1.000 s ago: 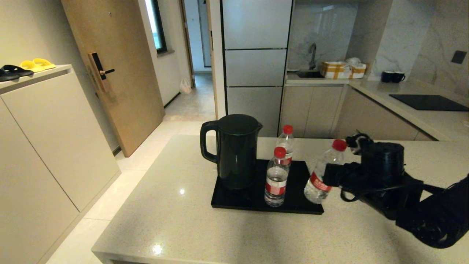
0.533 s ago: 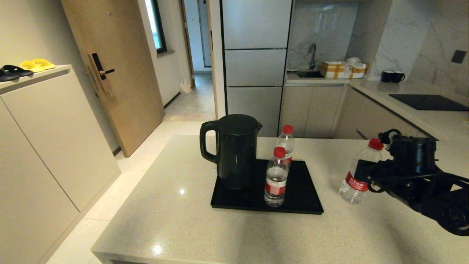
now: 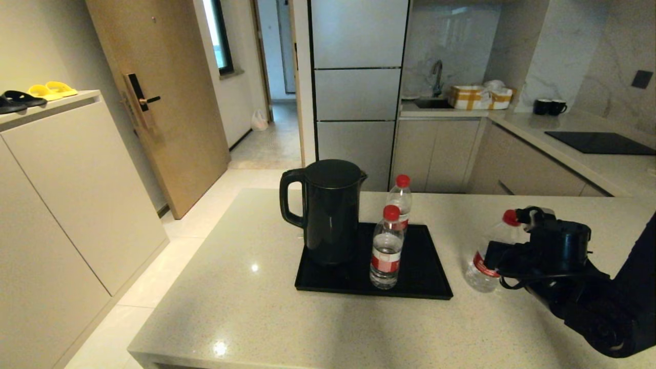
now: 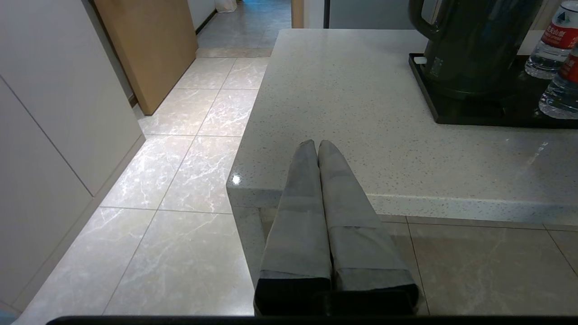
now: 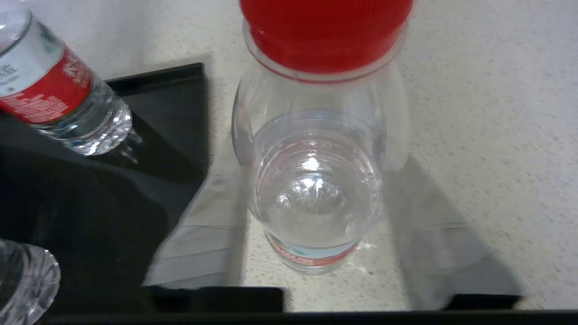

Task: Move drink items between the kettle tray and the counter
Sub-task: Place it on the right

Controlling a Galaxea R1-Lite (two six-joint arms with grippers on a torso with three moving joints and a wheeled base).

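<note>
Bottle (image 3: pixel 482 266) between right claw (image 3: pixel 494 256) fingers.

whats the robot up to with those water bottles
The right gripper has a clear red-capped water bottle between its fingers, down on the speckled beige counter beside the flat black tray. Two more red-capped bottles stand on the tray with the black kettle. The left gripper is parked shut by the counter's edge.

Tilted bottle (image 3: pixel 484 259) beside tray (image 3: pixel 433 287)

the counter (image 3: pixel 246 307) bears the kettle tray (image 3: pixel 425 287) and one bottle (image 3: pixel 482 264).
</note>
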